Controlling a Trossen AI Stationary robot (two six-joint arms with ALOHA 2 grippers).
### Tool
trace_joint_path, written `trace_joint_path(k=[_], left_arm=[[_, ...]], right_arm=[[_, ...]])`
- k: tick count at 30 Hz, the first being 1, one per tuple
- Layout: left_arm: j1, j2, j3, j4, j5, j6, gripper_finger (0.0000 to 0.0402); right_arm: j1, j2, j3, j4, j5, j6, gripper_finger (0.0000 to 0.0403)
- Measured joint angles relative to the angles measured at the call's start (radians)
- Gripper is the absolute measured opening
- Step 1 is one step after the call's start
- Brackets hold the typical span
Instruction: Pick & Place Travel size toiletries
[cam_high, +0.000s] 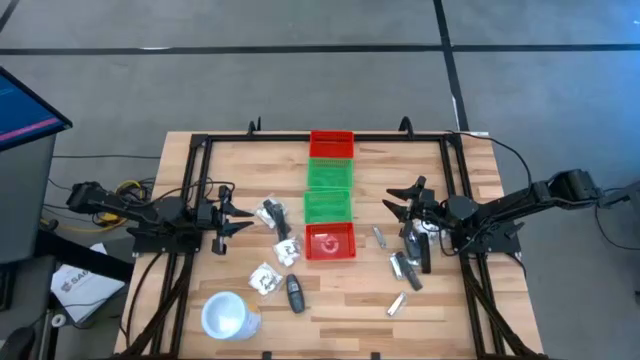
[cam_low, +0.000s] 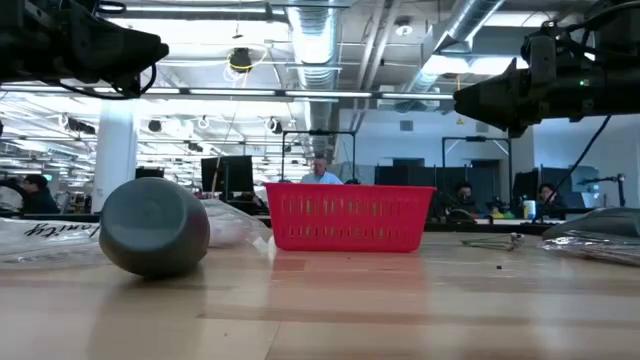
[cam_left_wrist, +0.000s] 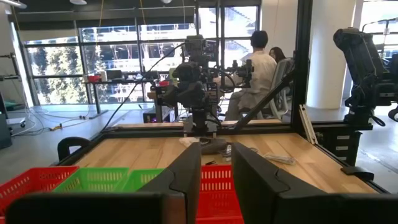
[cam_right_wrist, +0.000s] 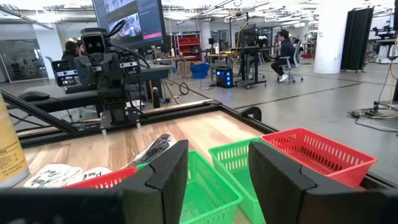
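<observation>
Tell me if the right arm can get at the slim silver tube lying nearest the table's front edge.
Probably yes: the slim silver tube lies alone on bare wood on the right arm's side, with the right hand raised and empty; nothing blocks it.

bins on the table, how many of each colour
red bins: 2
green bins: 2
total: 4
</observation>
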Motion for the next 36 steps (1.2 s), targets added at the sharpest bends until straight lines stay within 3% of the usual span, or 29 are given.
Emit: trace_joint_path(k=[36], left_arm=[[0.000,0.000,0.000,0.014,0.000,0.000,0.0082]], right_arm=[[0.000,0.000,0.000,0.000,0.000,0.000,0.0159]])
